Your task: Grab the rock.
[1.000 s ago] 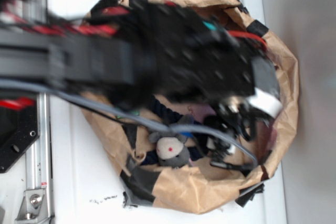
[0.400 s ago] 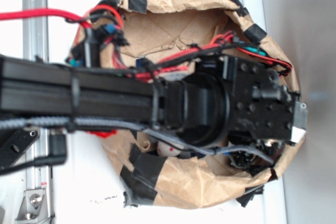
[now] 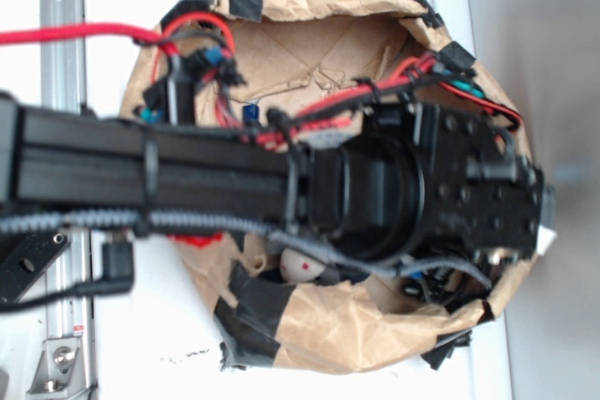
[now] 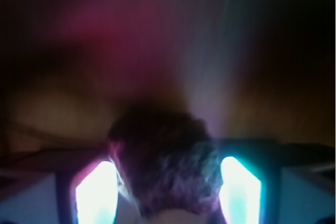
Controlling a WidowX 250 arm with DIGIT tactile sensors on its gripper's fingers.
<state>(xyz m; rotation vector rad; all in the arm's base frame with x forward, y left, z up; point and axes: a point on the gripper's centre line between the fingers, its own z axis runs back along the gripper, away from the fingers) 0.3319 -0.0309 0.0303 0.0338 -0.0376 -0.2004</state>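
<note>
In the wrist view the rock, a dark, rough, lumpy chunk, fills the gap between my two brightly lit fingers. My gripper is open around it, and the rock sits very close to both pads. The view is dim and blurred. In the exterior view my arm reaches down into the brown paper bag at its right side. There it hides the rock and the fingertips.
The bag's crumpled rim has black tape patches. A grey plush mouse peeks out under the arm near the bag's lower wall. Red and black cables run along the arm. A metal rail runs along the left.
One second ago the arm was higher and blurred, with the mouse in plain view. It has since dropped into the bag and shifted slightly right, and now covers most of the inside.
</note>
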